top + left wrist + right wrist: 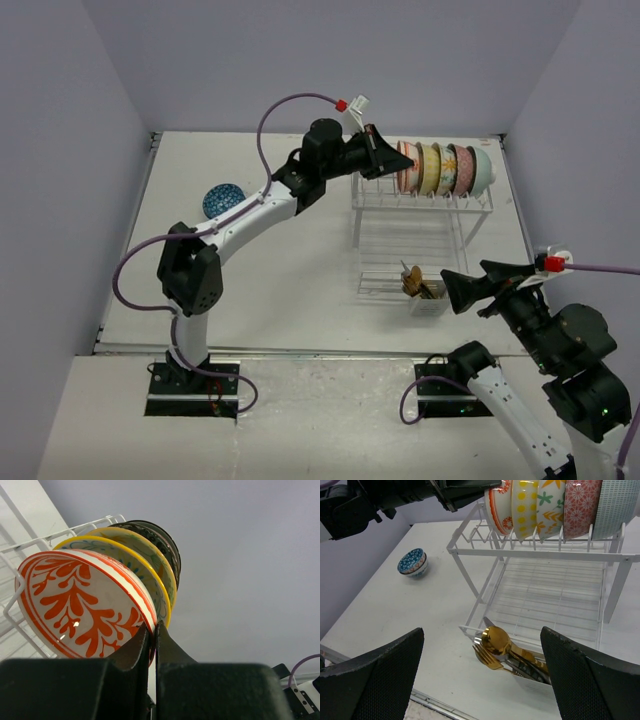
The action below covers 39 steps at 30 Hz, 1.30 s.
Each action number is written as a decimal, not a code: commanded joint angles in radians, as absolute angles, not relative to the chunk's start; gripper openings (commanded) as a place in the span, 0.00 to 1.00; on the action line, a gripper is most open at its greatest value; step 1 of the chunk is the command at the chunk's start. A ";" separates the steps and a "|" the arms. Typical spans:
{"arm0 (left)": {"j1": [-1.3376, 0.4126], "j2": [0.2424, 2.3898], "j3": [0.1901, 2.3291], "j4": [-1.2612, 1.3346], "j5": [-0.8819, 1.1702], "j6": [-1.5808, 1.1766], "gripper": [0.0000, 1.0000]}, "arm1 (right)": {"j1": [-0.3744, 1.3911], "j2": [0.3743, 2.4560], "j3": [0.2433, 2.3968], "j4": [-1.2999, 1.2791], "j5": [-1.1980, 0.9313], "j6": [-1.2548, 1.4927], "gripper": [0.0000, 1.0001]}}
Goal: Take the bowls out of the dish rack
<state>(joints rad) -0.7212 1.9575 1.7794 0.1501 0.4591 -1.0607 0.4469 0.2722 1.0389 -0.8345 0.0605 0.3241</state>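
The dish rack [372, 205] stands on the far right part of the table [300, 290]. A row of bowls [445, 169], five on edge and side by side, fills the rack's upper tier at the back. The cutlery caddy [429, 300] sits at the rack's near edge, below and in front of the row, with cutlery [415, 282] in it. A lone bowl [222, 200] rests on the table well left of the rack. The left gripper [385, 152] is at the row's left end, pinching the rim of the leftmost bowl [407, 167]. The right gripper [448, 292] hangs just right of the caddy, fingers spread wide.
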 commanded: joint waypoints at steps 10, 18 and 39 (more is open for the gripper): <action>-0.718 1.766 1.686 0.302 0.328 -1.057 0.00 | 0.453 0.265 1.055 -0.833 0.061 0.313 0.99; -0.718 1.727 1.664 0.292 0.275 -1.046 0.00 | 0.453 0.267 1.063 -0.836 0.061 0.310 0.99; -0.608 1.551 1.795 -0.268 -0.167 -0.653 0.00 | 0.451 0.298 1.065 -0.818 0.043 0.305 0.99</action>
